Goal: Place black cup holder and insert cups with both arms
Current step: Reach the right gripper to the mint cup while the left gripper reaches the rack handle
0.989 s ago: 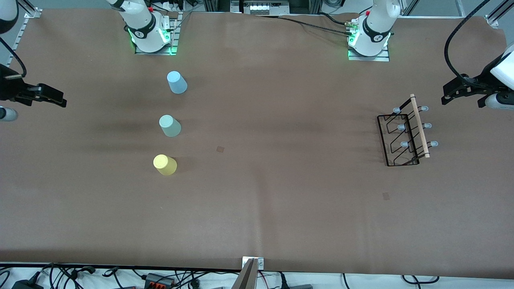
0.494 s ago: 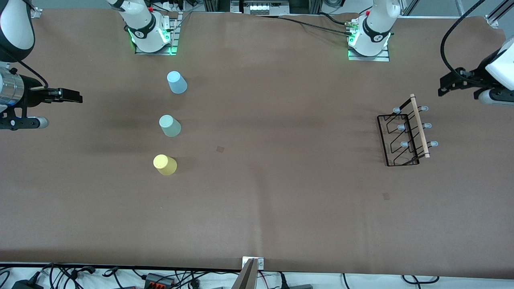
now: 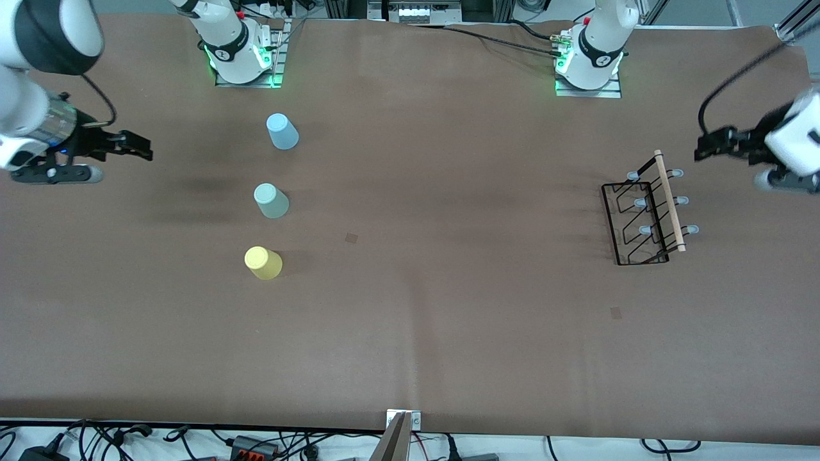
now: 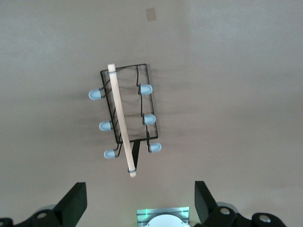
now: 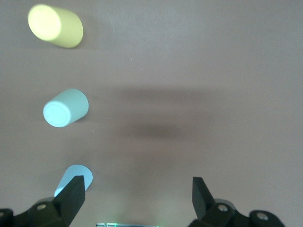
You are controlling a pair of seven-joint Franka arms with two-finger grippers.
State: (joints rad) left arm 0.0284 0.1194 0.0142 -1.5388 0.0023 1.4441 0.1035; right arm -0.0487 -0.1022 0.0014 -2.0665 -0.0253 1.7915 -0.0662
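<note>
Meanwhile, the black cup holder (image 3: 648, 214) is standing toward the left arm's end of the table (image 3: 448, 320), well apart from the three cups (image 3: 273, 201). Both the left gripper (image 3: 700, 148) and the right gripper (image 3: 144, 148) are hovering spread wide and empty, their fingertips partly cut off in the wrist views.

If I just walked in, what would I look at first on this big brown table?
Probably the three little upside-down cups in a row toward the right arm's end: the light blue cup farthest from the front camera, the grey-green cup in the middle, the yellow cup nearest. Then the black cup holder with its wooden rod, toward the left arm's end. The right hand and left hand hover open, holding nothing.
</note>
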